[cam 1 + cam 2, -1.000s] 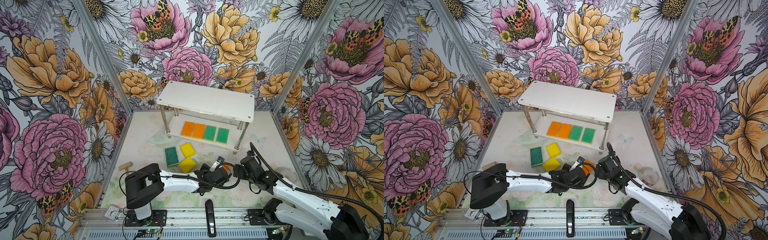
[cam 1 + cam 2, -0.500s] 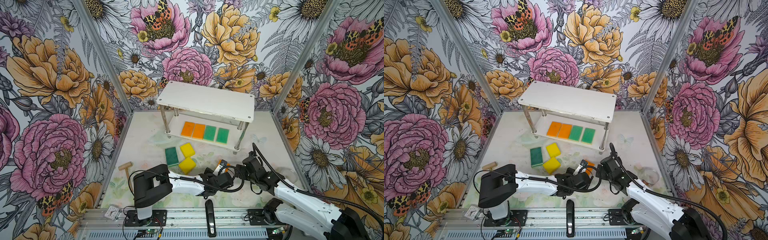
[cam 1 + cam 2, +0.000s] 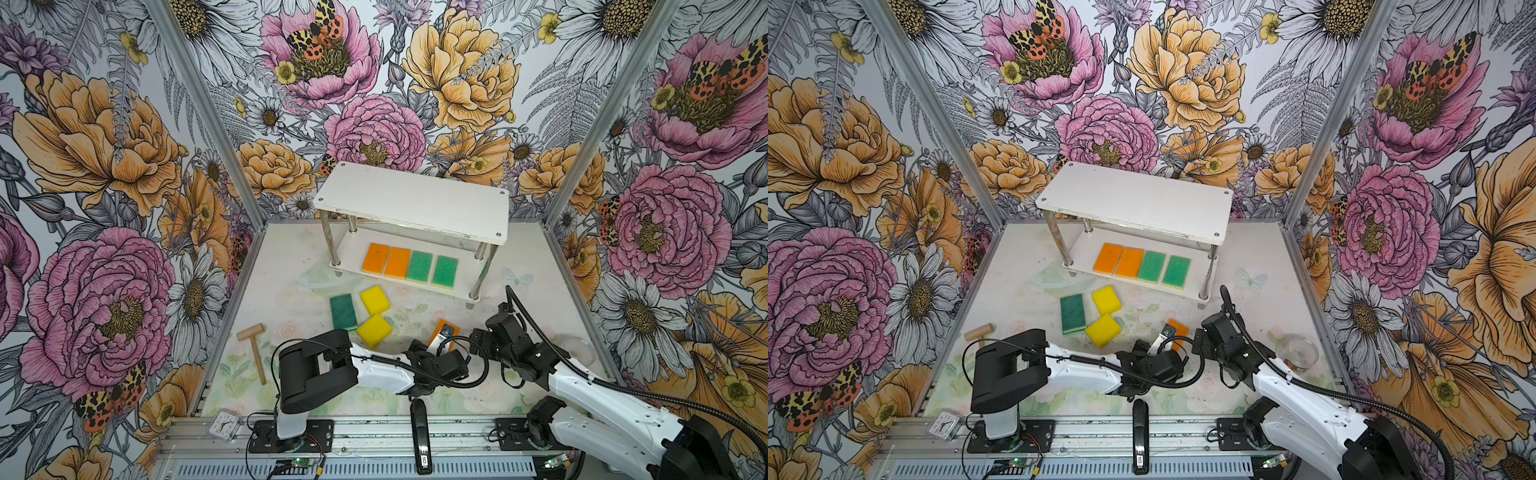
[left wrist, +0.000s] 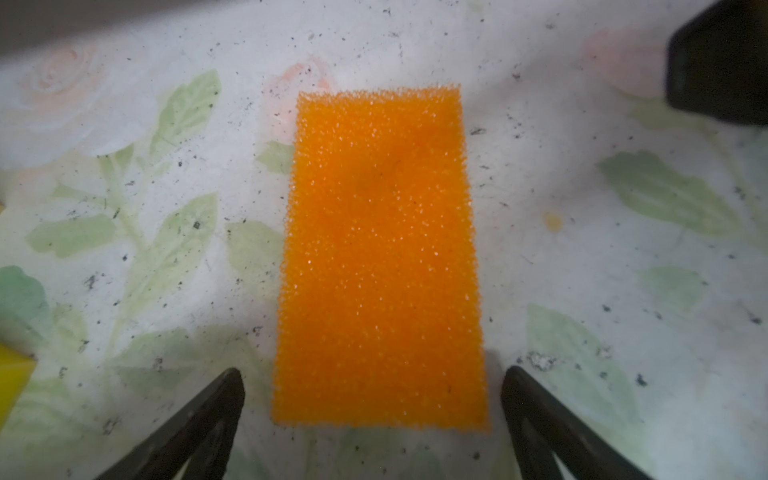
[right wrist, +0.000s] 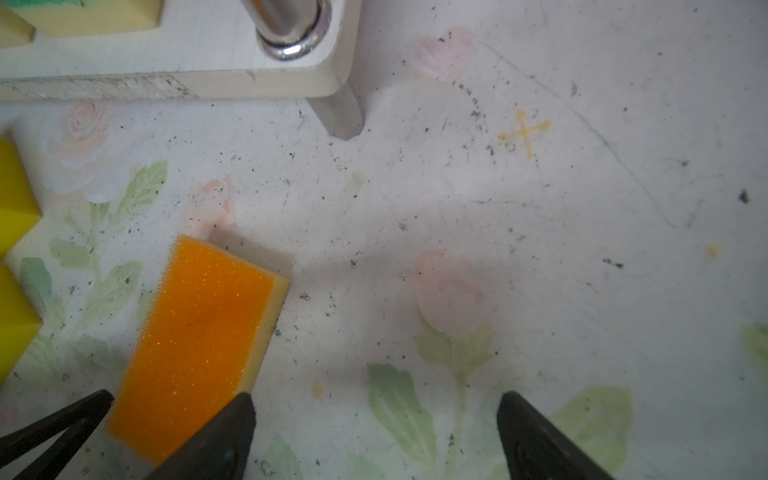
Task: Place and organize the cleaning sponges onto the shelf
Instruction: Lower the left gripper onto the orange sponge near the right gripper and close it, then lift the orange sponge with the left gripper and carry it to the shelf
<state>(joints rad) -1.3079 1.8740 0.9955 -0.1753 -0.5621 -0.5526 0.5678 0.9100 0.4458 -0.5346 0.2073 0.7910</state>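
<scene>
L arm [image 3: 374,370]: stretched low over table [image 3: 291,299], forearm near horizontal, reaching across centre. L gripper [image 4: 372,374] released, jaws wide. Orange sponge [image 4: 378,257] lies flat on table, near end btwn the fingertips [image 4: 230,382], gap each side, long axis running fwd from the jaws. R arm [image 3: 582,382]: elbow bent, wrist pitched down, close beside L gripper. R gripper [image 5: 374,399] released, nothing btwn jaws; same sponge just outside one finger [image 5: 232,424]. Shelf [image 3: 415,203] well fwd of both grippers; lower board carries row of 4 sponges [image 3: 419,267]
</scene>
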